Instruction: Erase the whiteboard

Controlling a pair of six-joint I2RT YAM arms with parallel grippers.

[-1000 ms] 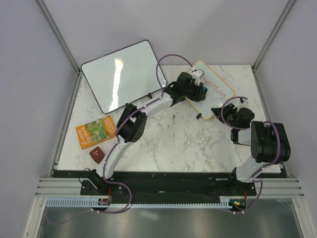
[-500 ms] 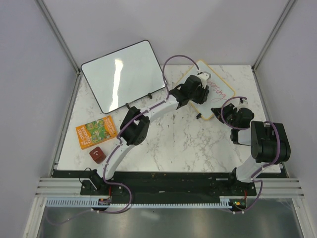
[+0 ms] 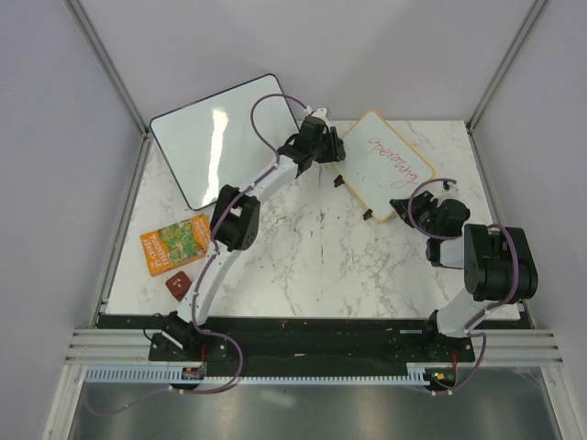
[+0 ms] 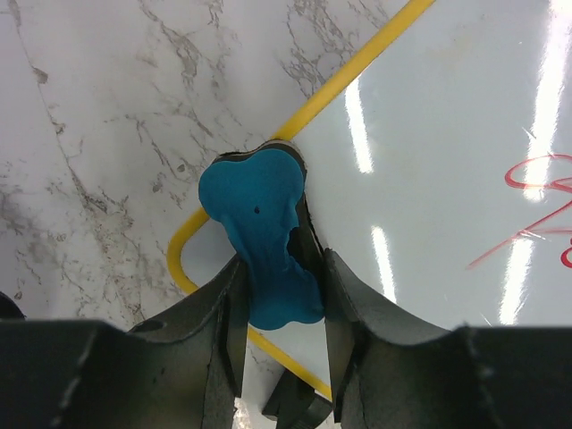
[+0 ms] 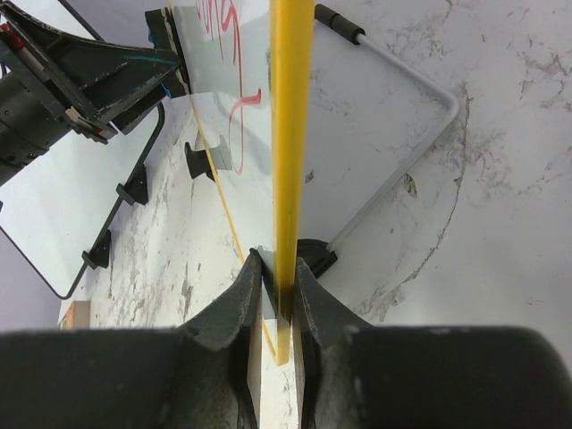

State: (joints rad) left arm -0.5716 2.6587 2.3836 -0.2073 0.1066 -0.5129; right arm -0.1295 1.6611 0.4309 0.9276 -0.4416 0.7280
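The small whiteboard [image 3: 385, 165] with a yellow frame and red handwriting stands tilted at the back right of the table. My left gripper [image 3: 326, 154] is at its left corner, shut on a blue eraser [image 4: 259, 232]. In the left wrist view the eraser rests at the board's rounded yellow corner [image 4: 183, 259], and red strokes [image 4: 536, 179] show to the right. My right gripper [image 3: 404, 206] is shut on the board's near edge. In the right wrist view its fingers [image 5: 259, 295] pinch the yellow frame [image 5: 290, 134].
A larger black-framed glossy board [image 3: 225, 137] leans at the back left, close behind my left arm. An orange booklet [image 3: 179, 243] and a dark red cube [image 3: 179, 286] lie at the front left. Black clip feet [image 5: 134, 188] stand on the marble.
My left gripper moved with the eraser from over the handwriting leftward to the board's left corner. The red writing now shows in full. The right gripper has not moved.
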